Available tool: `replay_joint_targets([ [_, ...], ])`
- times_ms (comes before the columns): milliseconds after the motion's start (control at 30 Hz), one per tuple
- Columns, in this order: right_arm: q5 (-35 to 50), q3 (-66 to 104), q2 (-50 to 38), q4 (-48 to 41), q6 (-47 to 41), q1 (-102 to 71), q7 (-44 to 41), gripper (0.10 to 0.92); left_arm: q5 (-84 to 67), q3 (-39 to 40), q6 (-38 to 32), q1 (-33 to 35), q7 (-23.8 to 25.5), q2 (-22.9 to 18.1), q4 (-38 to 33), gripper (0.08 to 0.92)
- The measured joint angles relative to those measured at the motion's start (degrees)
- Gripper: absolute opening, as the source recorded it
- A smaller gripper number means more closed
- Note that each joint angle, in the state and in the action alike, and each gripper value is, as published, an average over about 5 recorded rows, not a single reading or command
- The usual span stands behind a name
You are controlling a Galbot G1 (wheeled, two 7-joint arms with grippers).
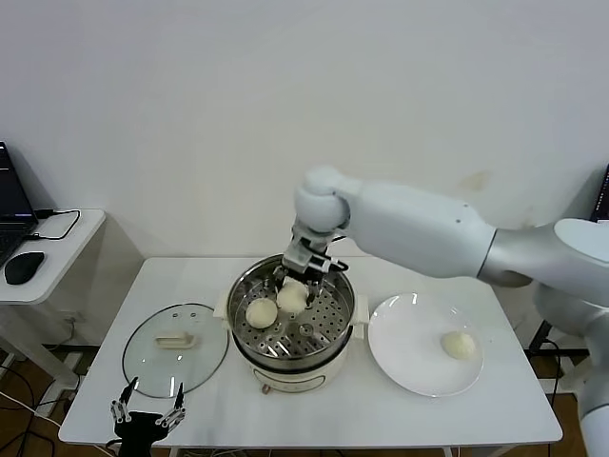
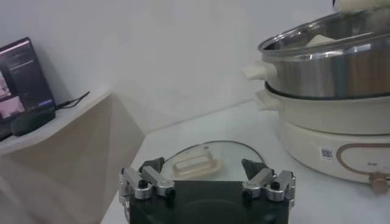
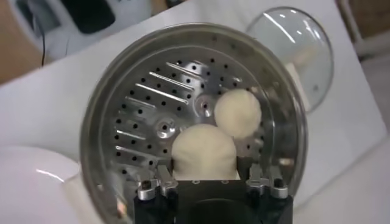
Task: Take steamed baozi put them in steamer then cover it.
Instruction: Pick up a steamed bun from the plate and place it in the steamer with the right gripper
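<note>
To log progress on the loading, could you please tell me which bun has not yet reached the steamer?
The bun on the white plate, right of the steamer. Of the other two visible, one lies inside on its perforated tray, the other is held above it between the right gripper's fingers.

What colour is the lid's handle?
Cream-white, a rectangular block at the centre of the clear glass lid; the head view shows it best.

place: lab or office | cues: bare white wall (image 1: 190, 114); side desk (image 1: 57, 249) with laptop (image 1: 11, 205), mouse (image 1: 24, 268)
</note>
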Motion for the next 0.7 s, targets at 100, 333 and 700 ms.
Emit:
replay_joint_targets([
  [100, -1.82, -0.38, 0.11, 1.11, 1.13, -0.48, 0.37, 0.626, -0.07, 0.02, 0.01, 0.04, 0.01, -0.1, -0.04, 0.823],
  [333, -3.89, -1.34, 0.24, 3.81, 2.73, -0.75, 0.64, 0.628, -0.13, -0.01, 0.03, 0.11, 0.01, -0.09, -0.05, 0.823],
  [700, -5.5, -2.63, 0.36, 7.31, 3.84, -1.27, 0.79, 0.628, -0.14, 0.21, 0.04, 0.12, -0.02, -0.13, 0.09, 0.823],
])
